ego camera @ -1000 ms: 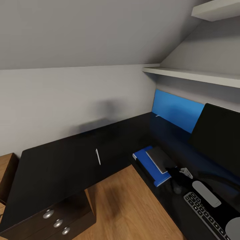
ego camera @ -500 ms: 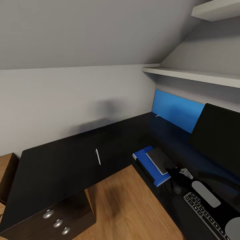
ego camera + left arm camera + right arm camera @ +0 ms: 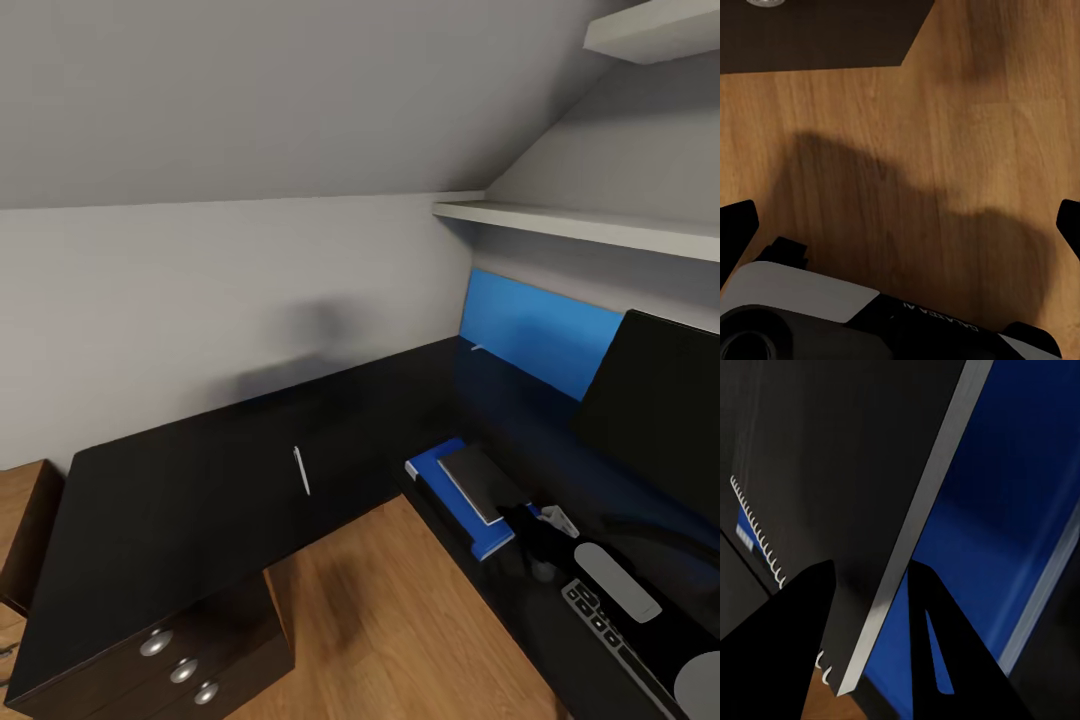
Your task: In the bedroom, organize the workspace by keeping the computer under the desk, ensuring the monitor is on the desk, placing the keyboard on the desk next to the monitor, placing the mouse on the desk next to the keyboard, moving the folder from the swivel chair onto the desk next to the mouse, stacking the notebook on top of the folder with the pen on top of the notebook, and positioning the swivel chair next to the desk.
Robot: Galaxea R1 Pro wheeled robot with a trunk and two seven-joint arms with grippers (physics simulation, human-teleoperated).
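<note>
Notebook [image 3: 482, 482]: grey cover, pale border, lying flat on the blue folder [image 3: 440, 480], set toward the folder's monitor side. Long axes of both run parallel, from the desk's inner corner edge diagonally toward the keyboard end. Folder's near white spine end overhangs close to the desk [image 3: 200, 500] front edge.

Right wrist view: notebook [image 3: 832, 495] seen close, its pale edge running steeply across the frame, wire spiral binding along one side, blue folder [image 3: 1005, 532] beneath it. The right gripper [image 3: 870, 630] has its two dark fingers astride that edge, one finger over the cover, one over the folder; gap narrow, but whether they pinch the cover I cannot tell.

Pen [image 3: 301, 470]: thin, white, lying alone on the other wing of the black desk, well apart from the folder, long axis pointing away from the robot toward the wall.

Right of the folder: monitor [image 3: 660, 400], black front, tilted; keyboard [image 3: 610, 640] at the lower right corner; a blue panel behind on the wall.

Left gripper [image 3: 900, 225]: fingertips at opposite frame edges, spread wide, over bare wood floor [image 3: 945, 135].

Against half a second ago: the whole head view has slid slightly, so the camera moved. Folder and pen keep their places on the desk; the notebook has shifted slightly over the folder, toward the desk's front edge.
</note>
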